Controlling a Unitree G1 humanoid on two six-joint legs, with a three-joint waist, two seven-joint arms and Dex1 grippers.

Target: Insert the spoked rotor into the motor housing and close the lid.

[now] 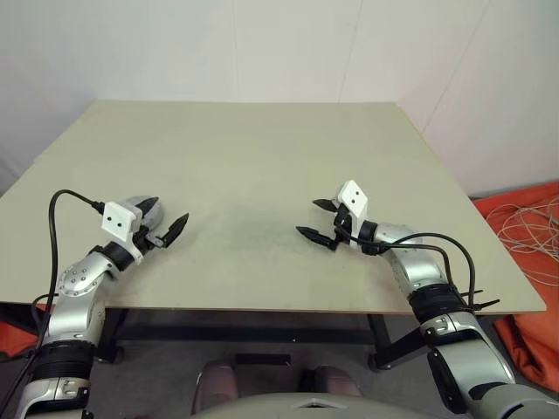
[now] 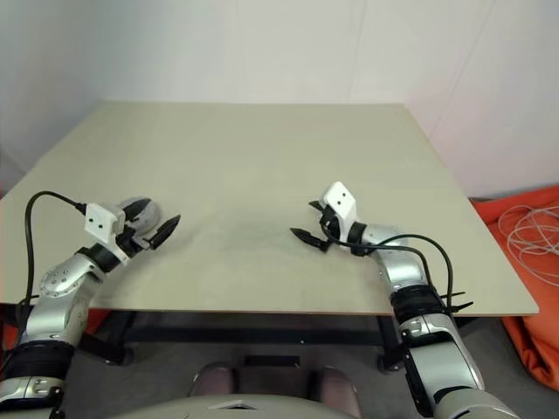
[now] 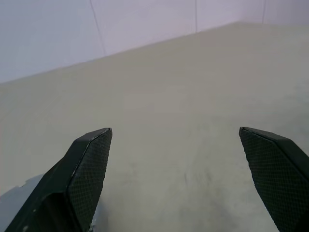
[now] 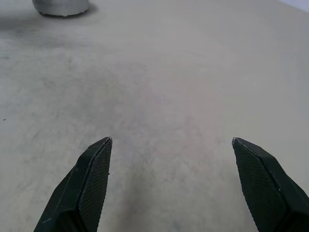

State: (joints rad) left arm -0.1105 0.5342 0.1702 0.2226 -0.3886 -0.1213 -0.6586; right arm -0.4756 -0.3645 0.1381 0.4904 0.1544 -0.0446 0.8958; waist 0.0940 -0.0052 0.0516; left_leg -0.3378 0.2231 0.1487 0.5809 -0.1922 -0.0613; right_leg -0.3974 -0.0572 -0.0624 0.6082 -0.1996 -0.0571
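Motor housing [image 4: 60,7] sits on table [image 1: 262,148], just beside left gripper [image 1: 169,214], well apart from right gripper [image 1: 307,216]. Left arm looks nearer. Both grippers spread wide, empty.

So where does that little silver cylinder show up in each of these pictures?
Left eye view: the silver cylinder is at the table's near left, partly hidden by the left gripper.
Right eye view: same spot.
Right wrist view: far across the table, beyond the open right gripper.
Shared landmark: the beige table, also in the left wrist view.
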